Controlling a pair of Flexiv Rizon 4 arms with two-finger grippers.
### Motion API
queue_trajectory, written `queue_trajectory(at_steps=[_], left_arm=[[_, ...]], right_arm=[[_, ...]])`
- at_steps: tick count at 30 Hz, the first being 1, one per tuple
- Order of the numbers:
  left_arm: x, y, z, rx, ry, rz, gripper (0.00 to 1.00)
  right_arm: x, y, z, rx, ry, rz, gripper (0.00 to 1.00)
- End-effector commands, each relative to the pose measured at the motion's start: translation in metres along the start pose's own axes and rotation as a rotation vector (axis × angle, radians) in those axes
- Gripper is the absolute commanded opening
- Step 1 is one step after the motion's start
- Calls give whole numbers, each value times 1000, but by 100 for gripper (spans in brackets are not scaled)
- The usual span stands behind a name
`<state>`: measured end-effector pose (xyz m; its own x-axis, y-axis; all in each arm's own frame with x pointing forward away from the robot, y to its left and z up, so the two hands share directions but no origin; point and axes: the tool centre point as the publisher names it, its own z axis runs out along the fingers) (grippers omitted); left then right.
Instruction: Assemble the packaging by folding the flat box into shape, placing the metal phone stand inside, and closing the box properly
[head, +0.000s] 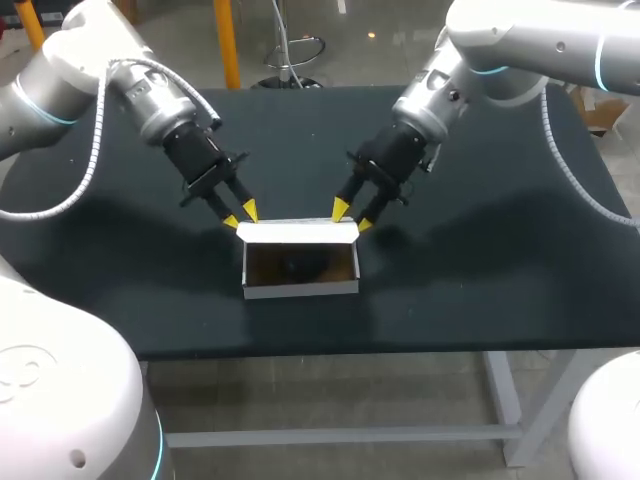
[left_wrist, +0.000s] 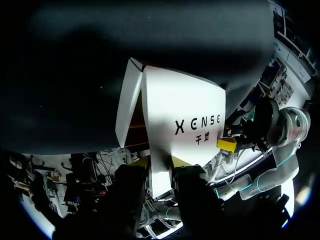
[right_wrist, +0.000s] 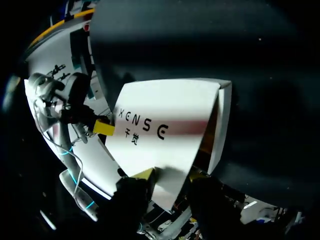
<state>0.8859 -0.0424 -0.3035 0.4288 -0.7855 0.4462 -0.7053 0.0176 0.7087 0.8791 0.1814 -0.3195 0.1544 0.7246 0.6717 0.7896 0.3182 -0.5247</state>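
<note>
Both jaws pinching box lid (head: 298, 232), opposite ends

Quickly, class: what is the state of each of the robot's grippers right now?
Left gripper: closed on the box lid, at one far corner.
Right gripper: closed on the same box lid, at the other far corner.

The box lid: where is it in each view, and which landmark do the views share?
Head view: the lid is the white strip along the far edge of the box, between the left gripper and the right gripper.
Left wrist view: the lid is the broad white panel ahead of that gripper.
Right wrist view: likewise.
Shared landmark: the dark opening beside it.
</note>
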Motion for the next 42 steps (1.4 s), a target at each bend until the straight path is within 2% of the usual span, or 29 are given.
queue_trajectory(at_steps=[1,7,9,11,32,42], left_arm=[[5,4,8,20,7,-4,0],[4,3,8,25,12,-3,0],[3,3,8,27,16,-3,0],[3,3,7,27,19,-1,0],[5,-3,7,11,58,3,0],[2,-5,9,11,81,8,0]], right_arm=[[8,6,3,14,0,-1,40],[7,6,3,13,1,-2,38],[7,6,3,12,1,-2,31],[7,5,3,12,2,-2,29],[6,6,5,20,5,-5,38],[5,8,6,28,8,-6,38]])
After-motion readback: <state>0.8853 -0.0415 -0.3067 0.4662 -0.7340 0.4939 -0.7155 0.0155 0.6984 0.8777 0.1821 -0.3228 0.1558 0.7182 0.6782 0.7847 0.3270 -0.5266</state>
